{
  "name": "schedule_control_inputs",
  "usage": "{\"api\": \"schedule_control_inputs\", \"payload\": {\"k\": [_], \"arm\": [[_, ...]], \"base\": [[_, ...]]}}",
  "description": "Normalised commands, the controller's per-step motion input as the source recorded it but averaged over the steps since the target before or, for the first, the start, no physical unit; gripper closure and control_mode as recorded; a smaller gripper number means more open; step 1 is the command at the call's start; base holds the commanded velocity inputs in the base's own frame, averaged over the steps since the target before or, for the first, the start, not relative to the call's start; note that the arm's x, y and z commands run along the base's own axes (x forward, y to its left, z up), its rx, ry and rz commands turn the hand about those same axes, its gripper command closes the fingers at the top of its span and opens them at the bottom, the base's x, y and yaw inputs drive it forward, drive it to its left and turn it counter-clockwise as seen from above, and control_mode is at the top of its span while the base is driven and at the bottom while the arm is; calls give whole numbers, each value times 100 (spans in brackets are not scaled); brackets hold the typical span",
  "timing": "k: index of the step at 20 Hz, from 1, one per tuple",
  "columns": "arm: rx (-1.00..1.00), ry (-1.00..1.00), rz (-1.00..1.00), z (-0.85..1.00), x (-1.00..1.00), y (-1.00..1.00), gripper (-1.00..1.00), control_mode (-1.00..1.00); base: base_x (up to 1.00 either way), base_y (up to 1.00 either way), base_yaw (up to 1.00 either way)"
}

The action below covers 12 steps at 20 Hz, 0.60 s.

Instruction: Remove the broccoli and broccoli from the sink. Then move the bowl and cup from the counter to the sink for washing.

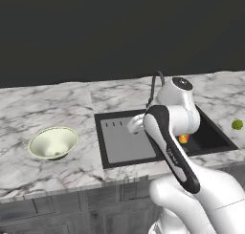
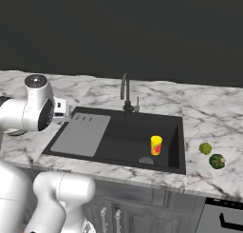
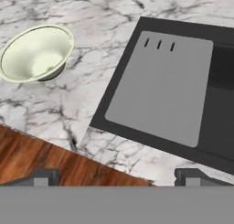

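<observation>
While the gripper (image 3: 116, 175) hangs with its jaws spread wide and nothing between them, its camera looks down over the front edge of the counter (image 3: 55, 113), with the grey panel (image 3: 162, 88) of the sink (image 3: 119, 83) ahead and to one side and wood floor past the counter edge. In the right base view the hand sits above the sink's left rim.

Just beyond the panel, on the marble to the robot's left of the sink, lies the bowl (image 3: 36, 52), upright, apart from the basin edge and well clear of the fingers. It looks rigid and fairly light, probably glazed and slippery; being much wider than the jaws could span, it likely has to be pinched at the rim, one finger inside and one outside the thin wall.

Farther off, the cup (image 2: 156, 145) already stands upright in the black basin near the drain. Both florets, the lighter broccoli (image 2: 205, 148) and the darker broccoli (image 2: 217, 161), rest on the counter right of the sink, so the bowl appears to be the last item to move.
</observation>
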Motion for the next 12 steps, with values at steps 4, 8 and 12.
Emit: {"api": "schedule_control_inputs", "payload": {"k": [4, 8, 12], "arm": [[7, 8, 0, 0, 2, 31, -100, -100], [1, 10, -1, 0, 6, 33, -100, -100], [2, 11, -4, 0, 7, 31, -100, -100]], "base": [[0, 0, 0], [0, 0, 0], [0, 0, 0]]}}
